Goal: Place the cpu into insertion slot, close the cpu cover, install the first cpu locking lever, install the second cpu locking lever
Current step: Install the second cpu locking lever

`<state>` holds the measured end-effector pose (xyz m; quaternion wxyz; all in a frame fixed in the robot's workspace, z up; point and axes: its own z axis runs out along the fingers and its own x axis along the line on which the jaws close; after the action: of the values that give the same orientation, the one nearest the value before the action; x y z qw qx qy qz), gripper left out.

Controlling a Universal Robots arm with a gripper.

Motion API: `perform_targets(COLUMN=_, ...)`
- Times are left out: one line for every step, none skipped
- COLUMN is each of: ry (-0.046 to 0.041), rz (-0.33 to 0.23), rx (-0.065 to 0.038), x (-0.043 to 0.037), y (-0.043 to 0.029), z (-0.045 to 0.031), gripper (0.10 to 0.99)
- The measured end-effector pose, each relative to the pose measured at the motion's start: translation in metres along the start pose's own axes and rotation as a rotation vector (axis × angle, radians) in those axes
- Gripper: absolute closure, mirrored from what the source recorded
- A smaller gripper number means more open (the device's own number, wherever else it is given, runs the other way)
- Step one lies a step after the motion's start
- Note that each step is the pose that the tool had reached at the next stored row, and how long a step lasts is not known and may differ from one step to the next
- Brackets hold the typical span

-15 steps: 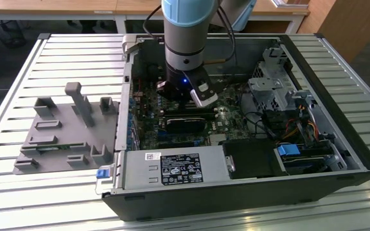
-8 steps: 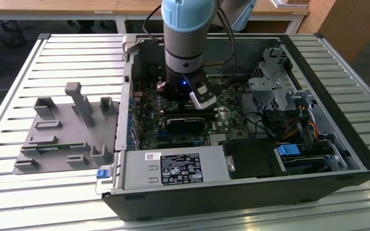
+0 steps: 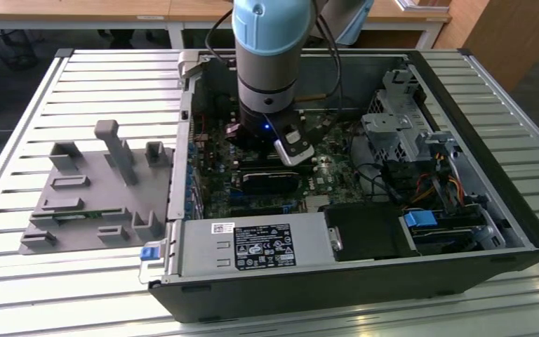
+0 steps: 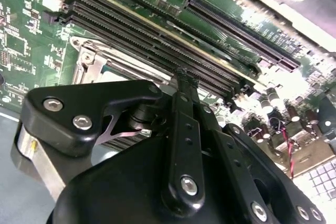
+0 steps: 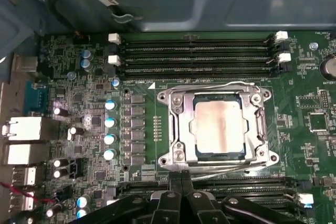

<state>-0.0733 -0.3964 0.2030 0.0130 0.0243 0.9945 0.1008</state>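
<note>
First wrist view: pale silvery square cpu (image 5: 218,129) seated in the black-rimmed insertion slot (image 5: 245,153), thin silvery cpu cover (image 5: 178,124) frame closed flat around it, thin wire levers along two sides; long black memory slots (image 5: 197,53) beside. Black gripper (image 5: 181,179) closed, fingers together, empty, tips just beside the socket edge. Exterior view: open black computer case (image 3: 363,281) on slatted table (image 3: 26,91), grey fixture tray (image 3: 92,203) alongside; arm hides the socket.
</note>
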Motion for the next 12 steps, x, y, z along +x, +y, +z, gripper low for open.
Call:
perform_targets(ry=0.0001, rz=0.0, rx=-0.003, x=0.0005, y=-0.0007, z=0.0, gripper=0.98)
perform_targets(ry=0.0001, rz=0.0, rx=-0.007, x=0.0009, y=-0.0012, z=0.0002, gripper=0.98)
perform_targets(ry=0.0002, rz=0.0, rx=-0.011, x=0.0011, y=-0.0013, z=0.0007, gripper=0.98)
perform_targets(ry=0.0003, rz=0.0, rx=-0.015, x=0.0014, y=-0.0015, z=0.0013, gripper=0.98)
perform_targets(ry=0.0003, rz=0.0, rx=-0.019, x=0.0016, y=-0.0017, z=0.0022, gripper=0.98)
perform_targets(ry=0.0003, rz=0.001, rx=-0.022, x=0.002, y=-0.0019, z=0.0033, gripper=0.98)
perform_targets(ry=0.0002, rz=0.001, rx=-0.026, x=0.0023, y=-0.0021, z=0.0043, gripper=0.98)
perform_targets(ry=0.0005, rz=0.001, rx=-0.029, x=0.0028, y=-0.0024, z=0.0049, gripper=0.98)
perform_targets(ry=0.0006, rz=0.001, rx=-0.035, x=0.0035, y=-0.0025, z=0.0055, gripper=0.98)
perform_targets(ry=0.0005, rz=0.001, rx=-0.039, x=0.0042, y=-0.0026, z=0.006, gripper=0.98)
perform_targets(ry=0.0006, rz=0.001, rx=-0.042, x=0.0045, y=-0.0027, z=0.0066, gripper=0.98)
perform_targets(ry=0.0006, rz=0.001, rx=-0.045, x=0.0047, y=-0.0028, z=0.0073, gripper=0.98)
